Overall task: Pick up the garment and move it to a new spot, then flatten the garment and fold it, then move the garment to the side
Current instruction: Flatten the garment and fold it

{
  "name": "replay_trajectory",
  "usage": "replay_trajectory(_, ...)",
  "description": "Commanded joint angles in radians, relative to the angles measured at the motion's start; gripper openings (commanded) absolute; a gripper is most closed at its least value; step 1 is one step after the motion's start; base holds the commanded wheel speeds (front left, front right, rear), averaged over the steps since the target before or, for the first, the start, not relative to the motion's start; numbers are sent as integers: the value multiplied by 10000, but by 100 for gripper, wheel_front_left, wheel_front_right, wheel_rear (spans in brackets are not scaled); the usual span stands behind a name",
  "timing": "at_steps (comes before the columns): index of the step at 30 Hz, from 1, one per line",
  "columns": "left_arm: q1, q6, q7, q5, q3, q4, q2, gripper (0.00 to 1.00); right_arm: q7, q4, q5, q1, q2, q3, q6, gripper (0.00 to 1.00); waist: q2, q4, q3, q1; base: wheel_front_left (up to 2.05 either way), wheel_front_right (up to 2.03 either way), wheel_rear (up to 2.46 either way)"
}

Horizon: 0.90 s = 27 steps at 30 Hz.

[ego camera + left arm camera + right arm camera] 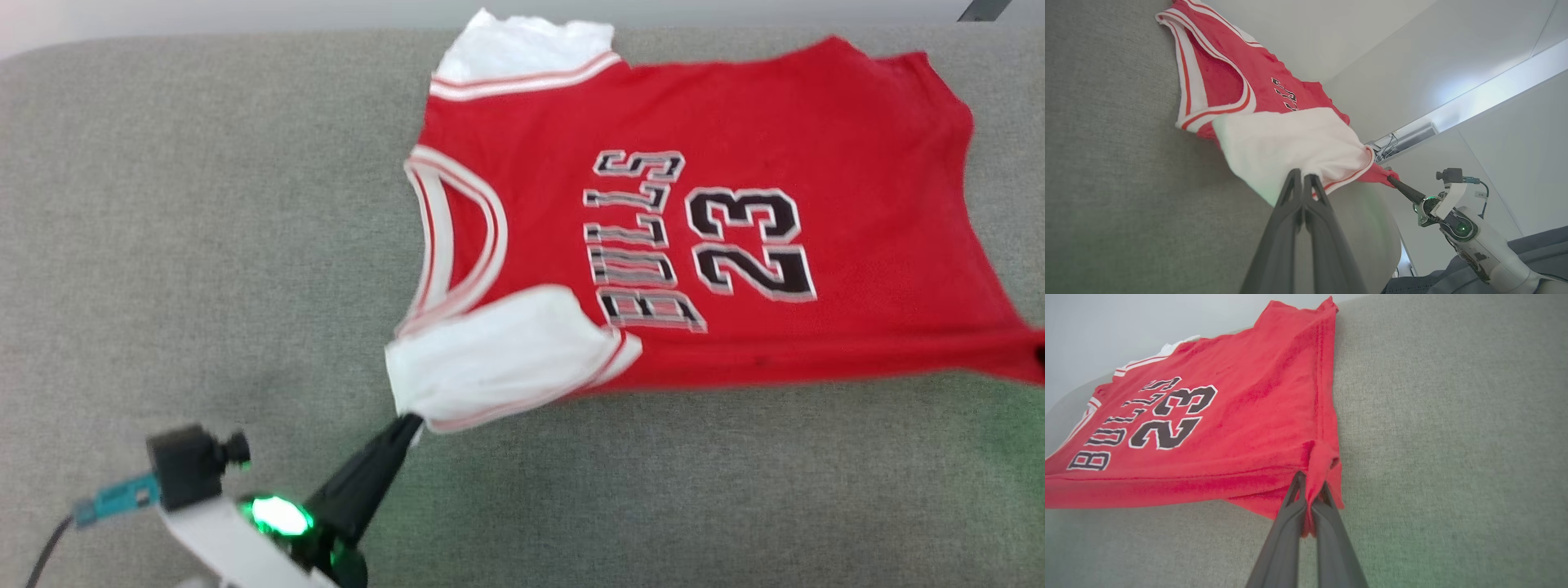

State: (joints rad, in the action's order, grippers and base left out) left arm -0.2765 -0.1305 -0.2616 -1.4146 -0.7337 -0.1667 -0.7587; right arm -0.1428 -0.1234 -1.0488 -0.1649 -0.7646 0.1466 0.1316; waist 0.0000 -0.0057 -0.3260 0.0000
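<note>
The garment (735, 245), a red jersey with white trim and a black "23" print, lies spread over the grey surface, collar to the left. My left gripper (411, 423) is shut on its near white sleeve (498, 359), seen up close in the left wrist view as the left gripper (1303, 176) pinching the white cloth (1290, 143). My right gripper (1310, 486) is shut on the red hem corner (1323, 457), which bunches between its fingers. In the left wrist view the right gripper (1390, 178) holds that same corner, and the near edge of the garment (1208, 428) hangs slightly lifted between the two grips.
The grey fabric surface (204, 245) stretches wide to the left and in front of the garment. Its rounded back edge (163, 45) meets a pale wall. The left wrist camera (192, 465) sits at the lower left.
</note>
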Motion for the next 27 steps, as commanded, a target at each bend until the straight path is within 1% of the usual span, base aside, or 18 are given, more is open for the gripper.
replay_trajectory(1, 559, 14, -38, 245, 218, -397, -124, 0, -148, 443, 84, 731, 28, -548, -19, 0, 0, 25, 21, 0, 0, 0, 0)
replay_trajectory(4, 1187, 14, -39, 595, 610, -867, -266, 0, -503, 1285, 303, 1637, 320, -1348, -19, 0, 0, 38, -5, 0, 0, 0, 0)
replay_trajectory(7, 1350, 14, -27, 900, 834, -1185, -285, 0, -968, 2008, 611, 1989, 749, -2001, -19, 0, 0, 30, -24, 0, 0, 0, 0)
replay_trajectory(10, 830, 14, 87, 1041, 815, -1160, -275, 0, -1524, 2422, 993, 1679, 1173, -2335, -19, 0, 0, 43, -19, 0, 0, 0, 0)
replay_trajectory(11, 27, 14, 457, 909, 713, -911, -99, 0, -2045, 2573, 1377, 981, 1520, -2412, -17, 0, 0, 30, -46, 0, 0, 0, 0)
replay_trajectory(14, -1016, 14, 897, 514, 613, -591, 178, 0, -2491, 2396, 1728, 88, 1778, -2277, -19, 0, 0, 3, -169, 0, 0, 0, 0)
replay_trajectory(16, -2475, 14, 1758, 92, 278, 297, 519, 0, -2926, 1817, 2132, -1051, 1938, -2012, -17, 0, 0, 5, -444, 0, 0, 0, 0)
replay_trajectory(18, -3160, 14, 2082, 103, 45, 910, 747, 0, -3075, 1432, 2298, -1426, 1967, -1897, -17, 0, 0, 14, -603, 0, 0, 0, 0)
replay_trajectory(20, -3659, 13, 2278, 31, -183, 1490, 982, 0, -3156, 1147, 2415, -1723, 1993, -1707, -17, 0, 0, -17, -761, 0, 0, 0, 0)
replay_trajectory(23, -4160, 13, 2345, 81, -440, 2229, 1125, 0, -3040, 689, 2523, -2161, 1987, -1452, -18, 0, 0, -148, -1046, 0, 0, 0, 0)
replay_trajectory(27, -4642, 13, 2185, 485, -875, 3332, 1203, 0, -2653, -43, 2831, -2789, 2021, -1020, -18, 0, 0, -274, -1392, 0, 0, 0, 0)
